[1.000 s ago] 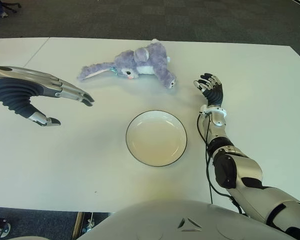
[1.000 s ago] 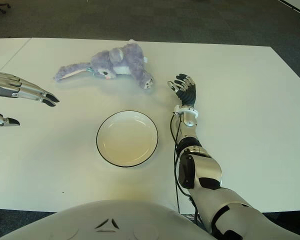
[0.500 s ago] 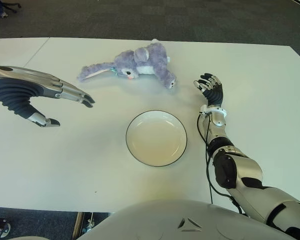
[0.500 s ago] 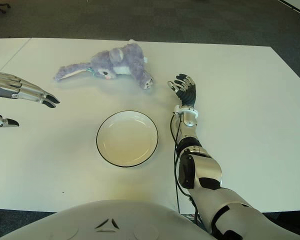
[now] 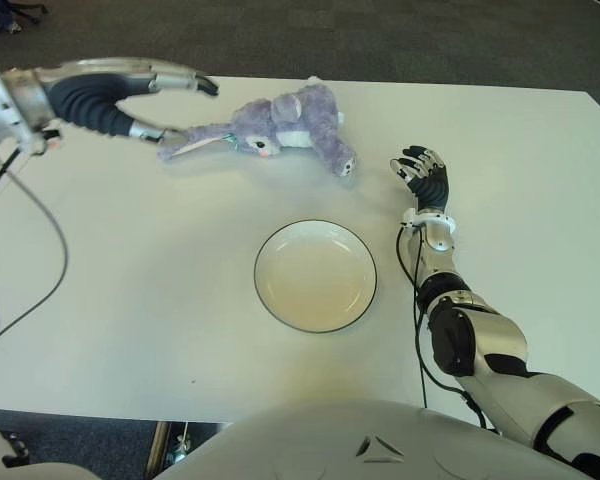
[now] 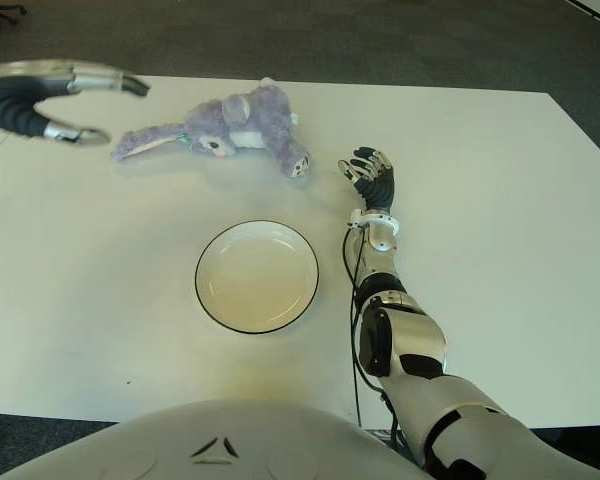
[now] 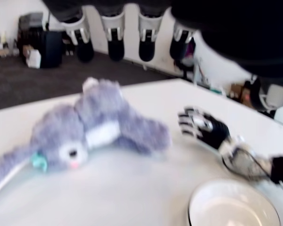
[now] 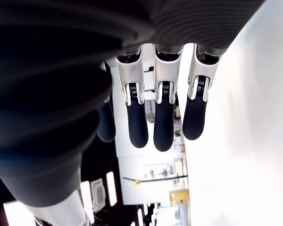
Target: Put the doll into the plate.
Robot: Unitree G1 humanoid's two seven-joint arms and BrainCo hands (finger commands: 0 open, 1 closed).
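The doll (image 5: pixel 280 125) looks soft, light and squashy; its plump body suits gripping. The left hand (image 5: pixel 120 95), spread and empty, hovers at its nine o'clock; the right hand (image 5: pixel 422 178) shows relaxed, empty, at its three o'clock.

A: Even, bright light is falling on the white bench (image 5: pixel 540 180); shadows are lying faint and soft.
B: The left wrist view is smearing with blur, and the doll (image 7: pixel 92 127) is looking fuzzy there.
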